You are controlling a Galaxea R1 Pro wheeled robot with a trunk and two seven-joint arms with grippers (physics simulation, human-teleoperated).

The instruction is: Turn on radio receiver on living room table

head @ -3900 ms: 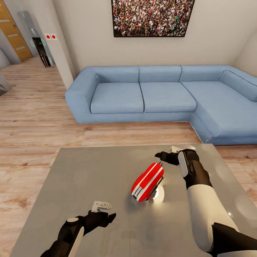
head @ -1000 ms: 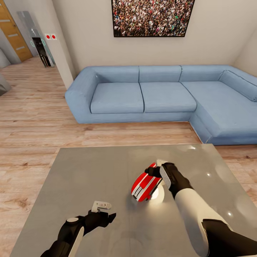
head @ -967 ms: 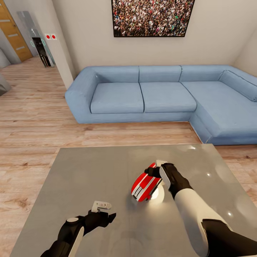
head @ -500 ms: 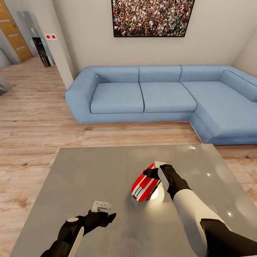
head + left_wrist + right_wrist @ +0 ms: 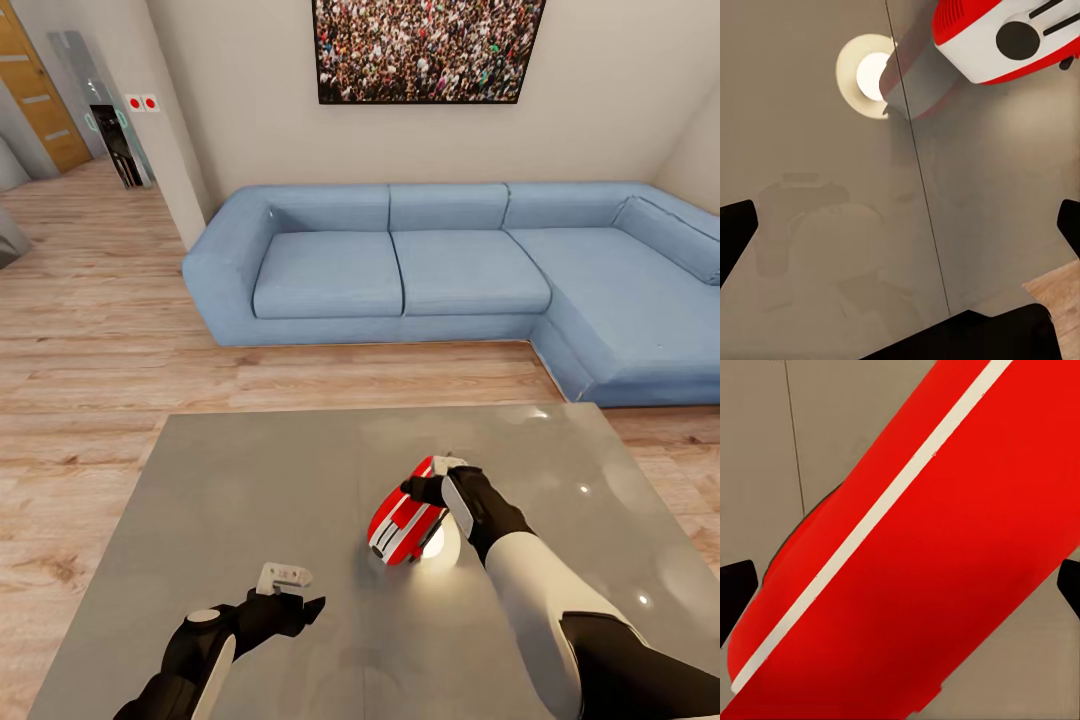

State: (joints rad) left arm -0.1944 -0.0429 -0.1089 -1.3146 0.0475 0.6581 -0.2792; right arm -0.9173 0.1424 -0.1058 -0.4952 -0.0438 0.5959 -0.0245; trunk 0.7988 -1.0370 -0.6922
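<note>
Grey glossy counter: your left fingers hover released near its front edge. The red radio lies mid-counter, your right fingers spread wide over its far end; press down gently and squarely, so it doesn't skid

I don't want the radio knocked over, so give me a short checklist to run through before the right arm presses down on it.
1. Radio receiver sits on the table, away from the edges: ok.
2. Right gripper is over the radio's far end: ok.
3. Right jaws spread wide, a tip at each edge of the right wrist view with the red shell between them: ok.
4. Gripper is touching the radio: cannot tell.
5. Gripper is lined up with the power control: cannot tell; the dark dial shows on the face in the left wrist view.
6. Left gripper is apart from the radio, over bare tabletop: ok.
</note>
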